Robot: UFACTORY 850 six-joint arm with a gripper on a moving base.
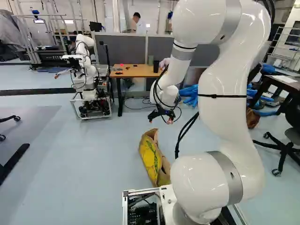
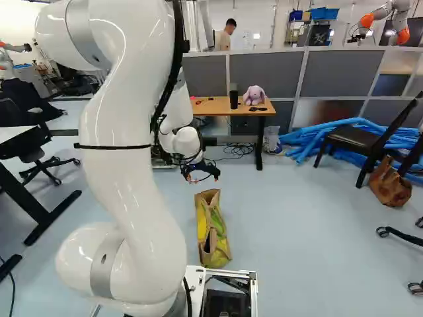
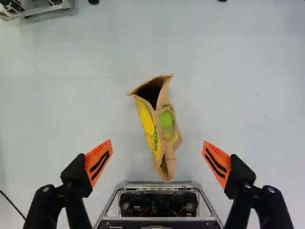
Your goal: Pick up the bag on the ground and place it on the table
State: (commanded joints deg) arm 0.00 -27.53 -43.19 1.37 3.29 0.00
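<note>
1. Gripper state: the gripper (image 3: 157, 145) stands wide open, with nothing between its pads.
2. Bag position: the bag (image 3: 148, 121) is on the floor (image 3: 66, 109), below the fingers and well apart from them. Its long axis runs roughly across the line joining the fingertips, its near end towards the base frame (image 3: 162, 219).
3. Next move: descend with one finger per long side; the handles cannot be made out clearly.
4. Destination: the table (image 2: 218, 105) stands farther ahead.
</note>
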